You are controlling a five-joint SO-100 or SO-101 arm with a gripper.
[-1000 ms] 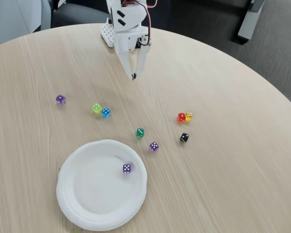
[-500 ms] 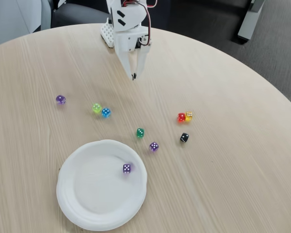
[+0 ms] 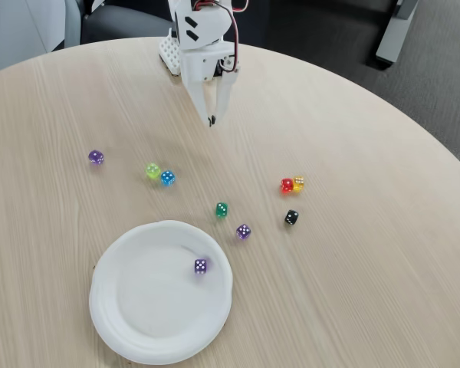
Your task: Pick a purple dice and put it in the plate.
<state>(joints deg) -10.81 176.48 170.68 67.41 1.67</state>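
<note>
Seen from a fixed view above a round wooden table (image 3: 383, 253); white gripper (image 3: 211, 120) poised near the far edge, fingers drawn together to a point, nothing held; purple dice (image 3: 201, 266) lying inside the plate (image 3: 119, 326), near its right rim; identical purple twin (image 3: 244, 231) on bare wood just right of the plate, beside a green die (image 3: 221, 209); darker round purple die (image 3: 96, 157) far left. Judged: placing step apparently complete; next calls only for keeping clear of the plate.
</note>
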